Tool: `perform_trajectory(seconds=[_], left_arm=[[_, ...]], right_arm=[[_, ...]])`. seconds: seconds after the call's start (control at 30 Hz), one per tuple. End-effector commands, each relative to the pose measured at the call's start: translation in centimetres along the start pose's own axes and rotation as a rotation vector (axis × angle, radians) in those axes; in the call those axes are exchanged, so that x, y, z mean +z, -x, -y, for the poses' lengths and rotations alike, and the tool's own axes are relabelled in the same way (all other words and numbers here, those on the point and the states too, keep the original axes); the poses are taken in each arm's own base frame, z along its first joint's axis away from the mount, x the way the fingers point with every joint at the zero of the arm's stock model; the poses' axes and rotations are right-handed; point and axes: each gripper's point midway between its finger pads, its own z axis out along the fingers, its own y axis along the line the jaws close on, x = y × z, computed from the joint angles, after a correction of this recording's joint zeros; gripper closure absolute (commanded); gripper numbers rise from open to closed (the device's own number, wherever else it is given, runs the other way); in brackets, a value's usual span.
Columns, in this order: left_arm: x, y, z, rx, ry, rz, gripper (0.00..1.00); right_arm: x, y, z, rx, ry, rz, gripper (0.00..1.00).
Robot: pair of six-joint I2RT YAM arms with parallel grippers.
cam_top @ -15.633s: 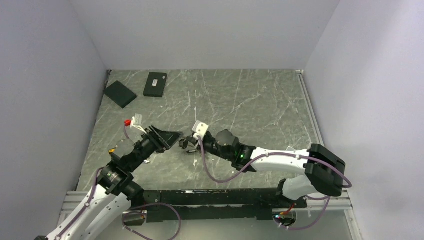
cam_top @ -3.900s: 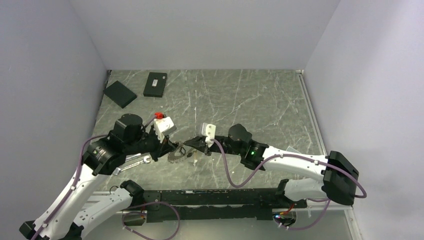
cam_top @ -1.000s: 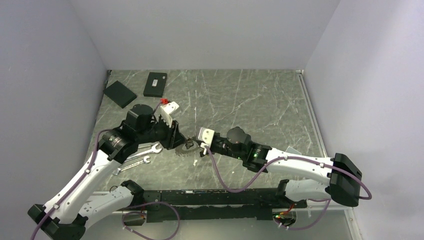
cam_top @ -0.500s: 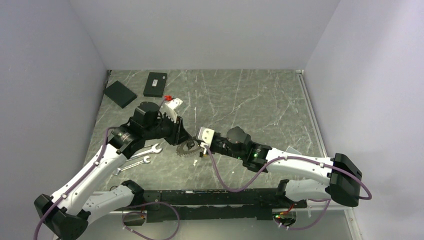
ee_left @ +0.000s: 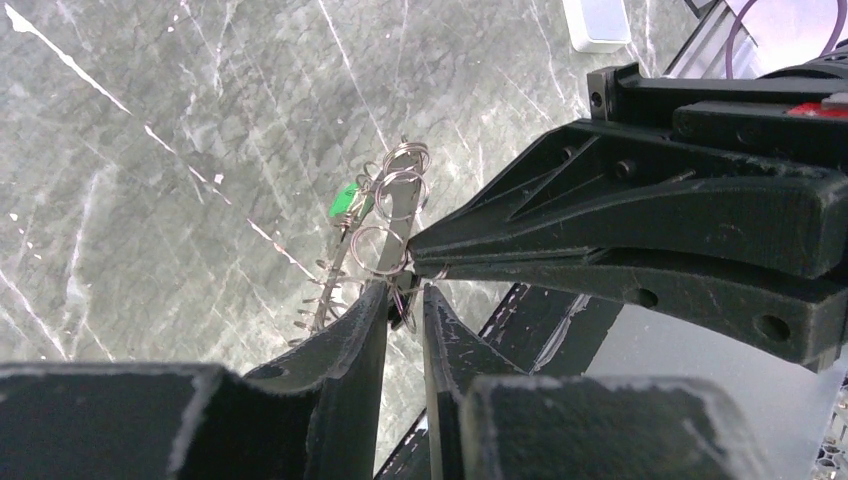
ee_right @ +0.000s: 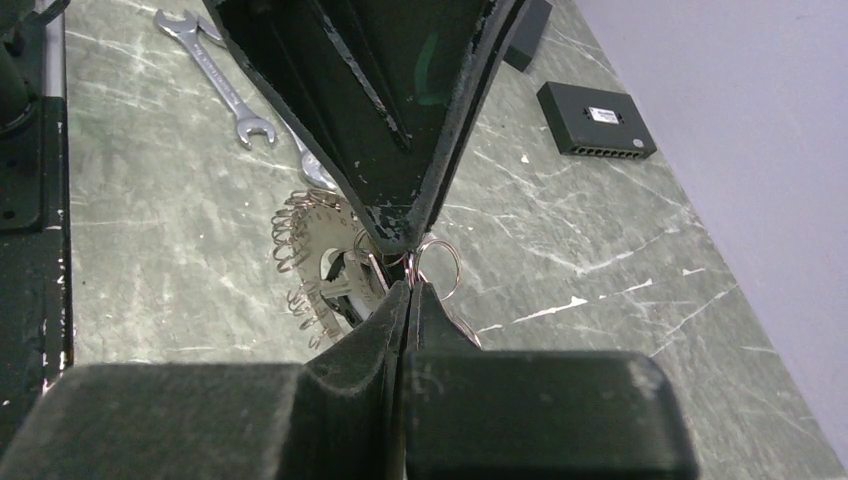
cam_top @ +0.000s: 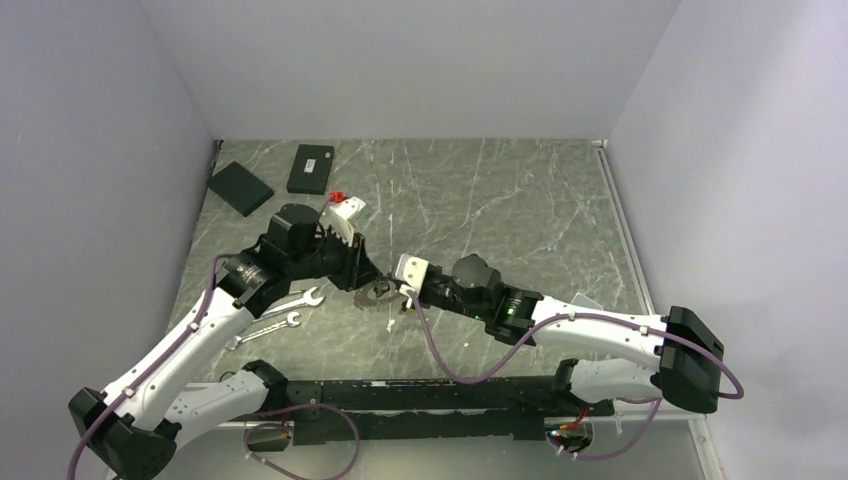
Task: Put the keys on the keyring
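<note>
Keyring [cam_top: 377,296]: dark toothed ring, held up between both grippers, left of the table's centre and nearer the near edge than the far one; seen almost edge-on from the left wrist, tilted

keys [ee_right: 297,240]: thin dark fringe standing out around the ring's rim; green tag [ee_left: 345,200] and small silver loops [ee_left: 401,185] at one side

left gripper [ee_left: 405,300]: jaws drawn to a narrow slit, nothing yet caught between the tips

right gripper [ee_right: 406,288]: jaws pressed flat together, a wire loop showing at their tips; tip to tip with the left one

wrench [cam_top: 290,302], second wrench [cam_top: 268,329]: silver, open-ended, side by side on the table, left of the ring

black box [cam_top: 240,188], second black box [cam_top: 311,168]: flat, near the far left corner, well apart from the grippers
</note>
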Motion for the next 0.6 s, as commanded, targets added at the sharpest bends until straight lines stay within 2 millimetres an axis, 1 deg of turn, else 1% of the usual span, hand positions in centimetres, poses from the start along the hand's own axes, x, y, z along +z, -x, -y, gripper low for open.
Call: perform_trajectory(seconds=[0.0,0.13,0.2,0.3,0.57], left_arm=[[-0.8,0.1,0.4,-0.009,-0.001,0.014,0.75],[-0.9,-0.1,0.5,-0.011,-0.007,0.005,0.68],[-0.9,-0.3,0.6,-0.014,-0.012,0.003,0.67],[-0.7,-0.2,0.7,-0.014,-0.023,0.016,0.67],[0.2,-0.1,0.5,-0.019,-0.035,0.018,0.74]], right_arm=[[-0.3,5.2,2.7,-0.010,-0.093,0.144,1.00],[-0.3,5.4,2.8,-0.007,-0.093,0.150,1.00],[-0.4,5.6,2.8,-0.007,-0.095,0.153,1.00],[-0.5,5.7,2.7,-0.005,-0.090,0.158,1.00],[-0.7,5.9,2.5,-0.001,-0.077,0.168,1.00]])
